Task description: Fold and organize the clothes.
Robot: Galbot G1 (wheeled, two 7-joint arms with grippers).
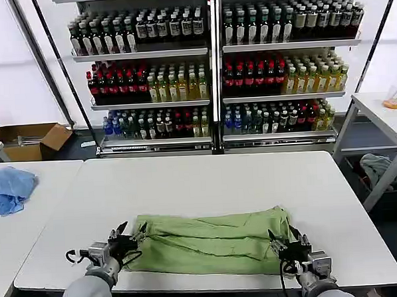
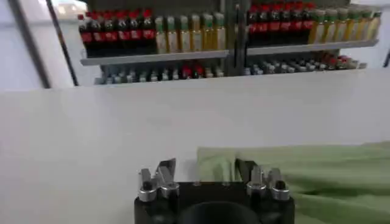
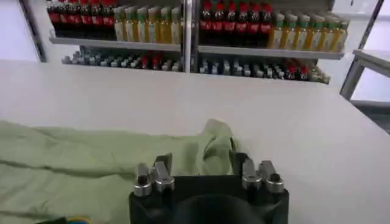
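Shelves [image 1: 210,61] of bottles back a white table [image 1: 207,181] bearing the polo shirt [image 1: 210,244], both grippers spread.

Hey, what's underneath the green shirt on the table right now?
The light green shirt lies folded lengthwise straight on the white table. Its own lower layers are covered by the top fold, so anything between them can't be seen. The left gripper and right gripper sit at its ends.

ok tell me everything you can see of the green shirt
The light green fabric shirt lies flat along the near edge of the white table, folded lengthwise into a long band with soft creases. Its collar, buttons and print are hidden. The left gripper sits at its left end and the right gripper at its right end, fingers open around the cloth edges.
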